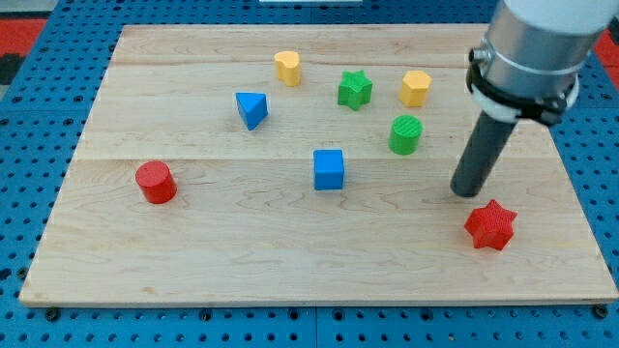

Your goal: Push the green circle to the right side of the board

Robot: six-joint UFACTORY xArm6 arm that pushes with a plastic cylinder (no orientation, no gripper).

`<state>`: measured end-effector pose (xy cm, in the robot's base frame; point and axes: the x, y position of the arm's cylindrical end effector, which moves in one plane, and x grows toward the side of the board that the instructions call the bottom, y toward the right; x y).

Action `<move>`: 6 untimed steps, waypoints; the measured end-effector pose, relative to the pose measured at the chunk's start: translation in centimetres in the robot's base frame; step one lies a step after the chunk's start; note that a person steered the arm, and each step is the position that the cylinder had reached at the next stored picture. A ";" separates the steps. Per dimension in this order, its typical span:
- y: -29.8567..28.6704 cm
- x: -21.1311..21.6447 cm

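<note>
Board (290,271) first, operator: pale wooden planks on a blue pegboard, and you can read no writing, brand or label anywhere on it. Nearest you, low on the view's right, sits the red star (490,224). Just above it and slightly to its left, my tip (468,191) rests on the wood, close to the star but apart from it. The rod is a plain dark bar with nothing to spread or pinch, and it touches no block. Across on the view's left is the red cylinder (155,182); near the middle, the blue cube (329,169). Look further up: the green circle (405,134) stands to the left of the rod and above my tip, with clear wood between them. Left of that is the blue triangle (251,109). Farthest back you have the yellow block (287,67), the green star (355,89) and the yellow hexagon (416,88).
</note>
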<state>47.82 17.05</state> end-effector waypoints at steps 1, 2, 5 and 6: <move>-2.9 0.0; -10.0 -0.7; -6.6 -8.9; -4.8 -8.6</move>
<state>39.26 12.21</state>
